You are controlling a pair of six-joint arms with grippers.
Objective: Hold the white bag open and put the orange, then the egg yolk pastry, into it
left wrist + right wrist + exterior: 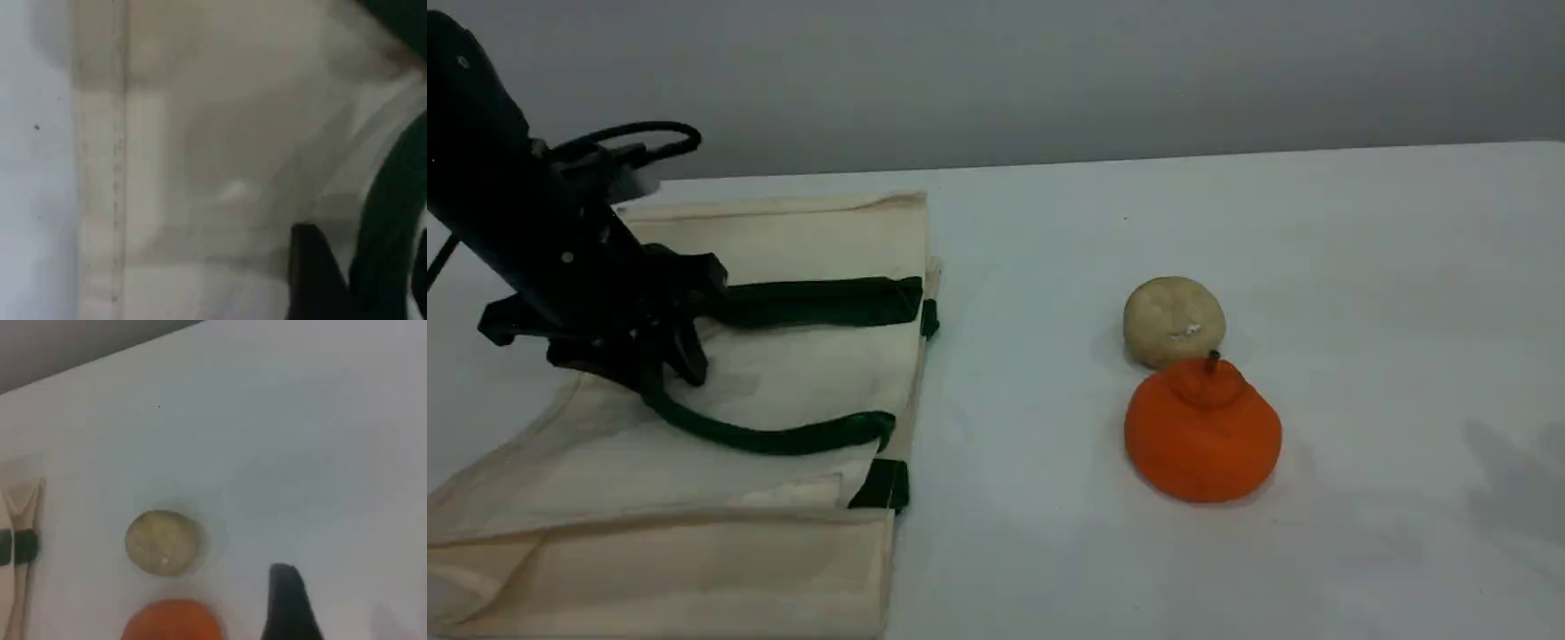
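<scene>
The white bag (783,240) lies flat on the table's left, its mouth facing right and its dark green handle (783,440) looped over the cloth. My left gripper (667,369) is down at the bend of that loop, its fingers apart astride the strap. The left wrist view shows one dark fingertip (313,267) on the cream cloth beside the green handle (390,220). The orange (1202,436) sits right of centre, just in front of the beige egg yolk pastry (1172,320). My right gripper's fingertip (287,600) hovers right of the pastry (162,542) and the orange (172,621), holding nothing.
White tabletop (1360,267) stretches around the two foods, with a grey wall behind its far edge. A folded flap of the bag (658,569) lies at the front left. The bag's rim (20,500) shows at the right wrist view's left edge.
</scene>
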